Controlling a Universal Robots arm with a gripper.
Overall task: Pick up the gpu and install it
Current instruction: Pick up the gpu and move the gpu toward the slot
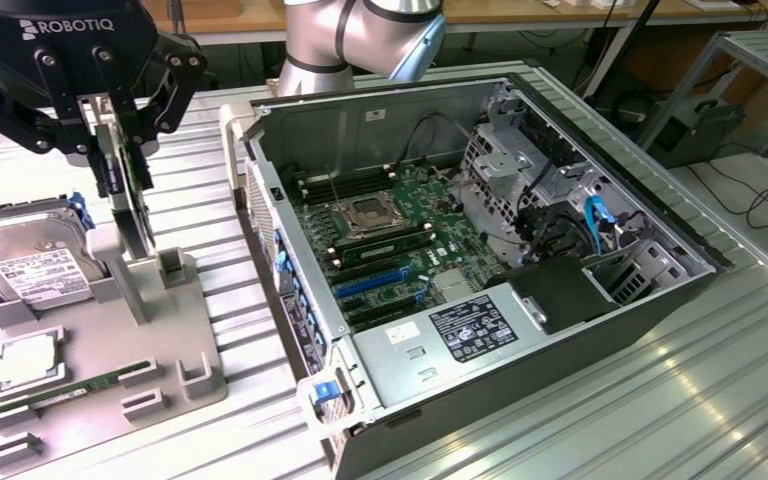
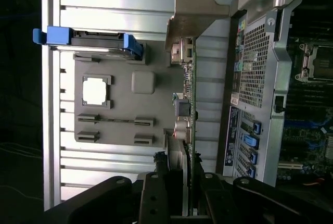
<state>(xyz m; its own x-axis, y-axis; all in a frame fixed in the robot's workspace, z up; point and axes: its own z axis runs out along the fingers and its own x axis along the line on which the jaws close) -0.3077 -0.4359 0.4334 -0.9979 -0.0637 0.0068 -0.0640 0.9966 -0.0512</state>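
The tool [image 1: 120,172] is pinching the gpu [image 1: 128,225] by its upper edge, with a finger pressing on each flat face. That grip is holding the card upright and edge-on, probably so it can travel straight along its own plane. The card's lower edge is sitting at the slotted post of the grey holder tray [image 1: 157,345]. I cannot tell whether it is clear of the slot yet. The tray is lying on the ribbed surface [image 1: 704,400] just beside the open computer case [image 1: 684,245]. The case is lying on its side, which is exposing the motherboard [image 1: 411,235] from above. A hard drive [image 1: 24,265] is resting on the same tray.
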